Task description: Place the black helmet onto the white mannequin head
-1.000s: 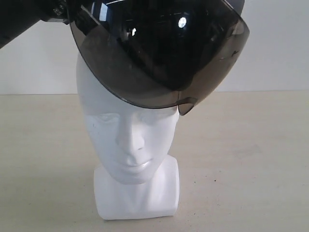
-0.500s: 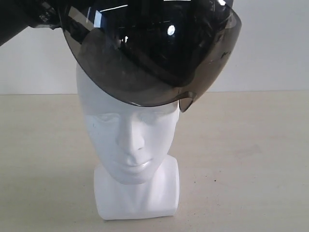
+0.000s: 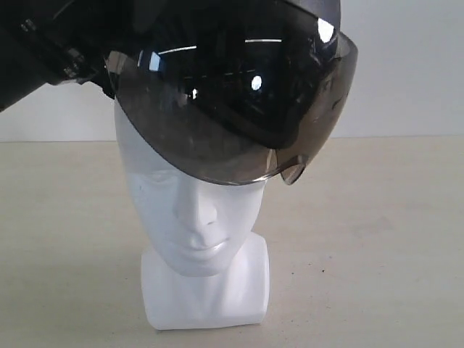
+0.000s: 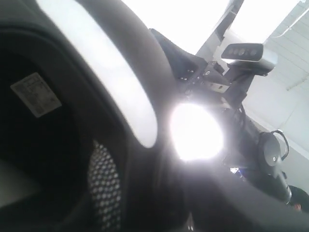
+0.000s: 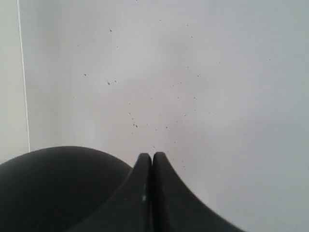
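The black helmet [image 3: 232,87] sits tilted over the crown of the white mannequin head [image 3: 196,217]. Its smoky visor [image 3: 217,138] covers the forehead, and the face below the brow is bare. My left gripper [image 3: 80,69] is at the helmet's upper left side, holding its edge. The left wrist view is filled by the helmet's dark rim [image 4: 140,145] and mesh lining [image 4: 104,188], and the jaws themselves are hidden there. My right gripper [image 5: 152,157] is shut on nothing over a pale surface and does not show in the exterior view.
The mannequin's square base [image 3: 206,293] stands on a beige table [image 3: 377,239] in front of a white wall. Past the helmet, the left wrist view shows a camera on a dark stand [image 4: 248,53].
The helmet has come down and rolled forward over the head, so the visor now reaches lower on the forehead. The left arm has dropped with it.
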Controlling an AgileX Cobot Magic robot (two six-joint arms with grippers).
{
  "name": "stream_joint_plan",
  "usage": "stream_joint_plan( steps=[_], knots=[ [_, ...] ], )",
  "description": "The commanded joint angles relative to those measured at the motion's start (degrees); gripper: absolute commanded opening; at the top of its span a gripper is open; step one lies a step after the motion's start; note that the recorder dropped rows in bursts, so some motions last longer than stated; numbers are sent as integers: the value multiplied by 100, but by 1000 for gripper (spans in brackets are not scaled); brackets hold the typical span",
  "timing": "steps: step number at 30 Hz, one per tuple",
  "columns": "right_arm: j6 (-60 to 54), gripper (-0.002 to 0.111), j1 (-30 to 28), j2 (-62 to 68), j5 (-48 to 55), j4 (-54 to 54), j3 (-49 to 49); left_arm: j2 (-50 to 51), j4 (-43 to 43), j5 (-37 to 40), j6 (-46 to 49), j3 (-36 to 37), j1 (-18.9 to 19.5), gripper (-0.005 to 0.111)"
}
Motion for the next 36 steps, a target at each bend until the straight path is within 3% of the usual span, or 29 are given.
stream_joint_plan(
  steps=[1, 7, 19, 25, 36],
  knots=[
    [-48, 0, 15, -8, -104, -2, -29, -44, -219, 294, 253, 169, 21, 4],
    [-62, 0, 15, 2, 82, 112, -29, -110, -145, 294, 268, 276, -218, 4],
    [-62, 0, 168, 106, 655, 139, -29, -817, -734, 294, 749, 905, -192, 4],
    [-172, 0, 578, 206, 720, 126, -29, -844, -836, 294, 764, 1133, -114, 4],
    [-172, 0, 577, 435, 908, 129, -18, -844, -1080, 294, 999, 1221, -114, 4]
  ],
)
